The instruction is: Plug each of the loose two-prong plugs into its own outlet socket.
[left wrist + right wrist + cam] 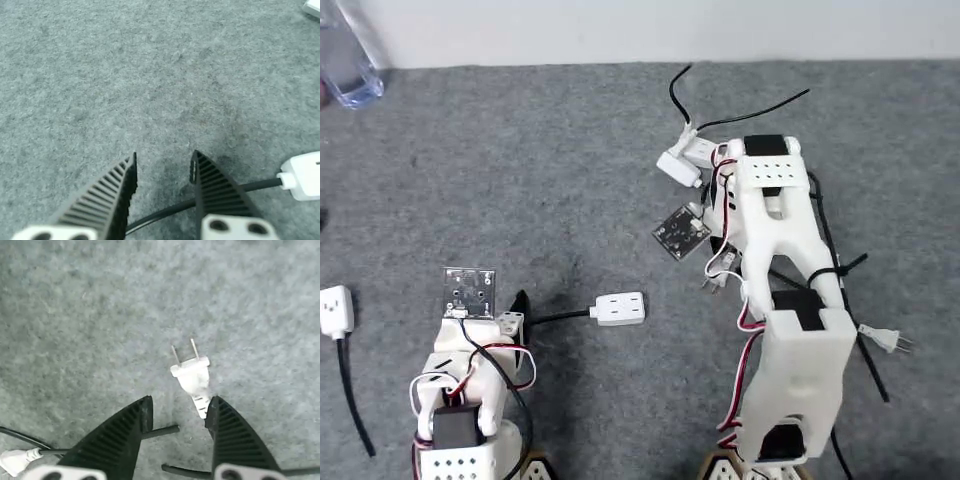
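High view: the left arm (pixel 470 390) sits low at the near left of the grey table (pixel 520 170). A white outlet socket (pixel 620 308) lies just beside it, toward the middle, and its black cord (pixel 560 316) runs back to the arm's wrist. A second outlet socket (pixel 335 308) rests at the far left edge, well apart from both arms. The right arm (pixel 790 260) stretches away over the right side. A loose plug (pixel 886 340) lies on the table just off that arm's outer flank, prongs pointing outward.

Left wrist view: the left claw (pixel 164 160) hangs over the table with its two ribbed fingers (pixel 117 192) spread apart and nothing between them. The black cord (pixel 165 210) passes under the fingers and ends in the outlet socket (pixel 302 175), which lies off to one side of the claw, near but not touching.

Right wrist view: the right claw (pixel 180 407) is likewise parted and holds nothing. A white two-prong plug (pixel 191 377) lies flat just ahead of the fingertips, prongs pointing away from the claw. Its tail end reaches into the gap, close beside one finger (pixel 227 435). Whether they touch cannot be told.
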You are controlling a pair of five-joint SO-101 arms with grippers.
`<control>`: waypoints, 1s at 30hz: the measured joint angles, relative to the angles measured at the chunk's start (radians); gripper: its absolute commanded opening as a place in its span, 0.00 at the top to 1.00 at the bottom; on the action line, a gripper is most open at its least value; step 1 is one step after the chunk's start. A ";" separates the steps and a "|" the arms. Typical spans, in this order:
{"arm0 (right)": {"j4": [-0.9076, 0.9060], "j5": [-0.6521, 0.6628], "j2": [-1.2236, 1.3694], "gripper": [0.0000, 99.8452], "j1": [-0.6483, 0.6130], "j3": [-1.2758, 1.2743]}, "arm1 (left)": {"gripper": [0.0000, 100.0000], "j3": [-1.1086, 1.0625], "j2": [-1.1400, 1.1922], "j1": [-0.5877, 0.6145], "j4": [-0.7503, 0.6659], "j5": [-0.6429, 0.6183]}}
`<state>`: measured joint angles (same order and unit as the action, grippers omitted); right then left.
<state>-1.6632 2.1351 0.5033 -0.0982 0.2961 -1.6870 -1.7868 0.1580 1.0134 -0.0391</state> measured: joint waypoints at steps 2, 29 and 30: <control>0.000 0.026 0.028 0.81 -0.002 0.000 | 0.83 0.000 0.000 0.000 0.000 0.000; 0.061 0.048 0.187 0.84 -0.038 0.032 | 0.83 0.000 0.000 0.000 0.000 0.000; 0.063 0.048 0.193 0.87 -0.037 0.038 | 0.83 0.000 0.000 0.000 0.000 0.000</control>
<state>-1.6003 2.1826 0.6966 -0.1350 0.3345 -1.6870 -1.7868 0.1580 1.0134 -0.0391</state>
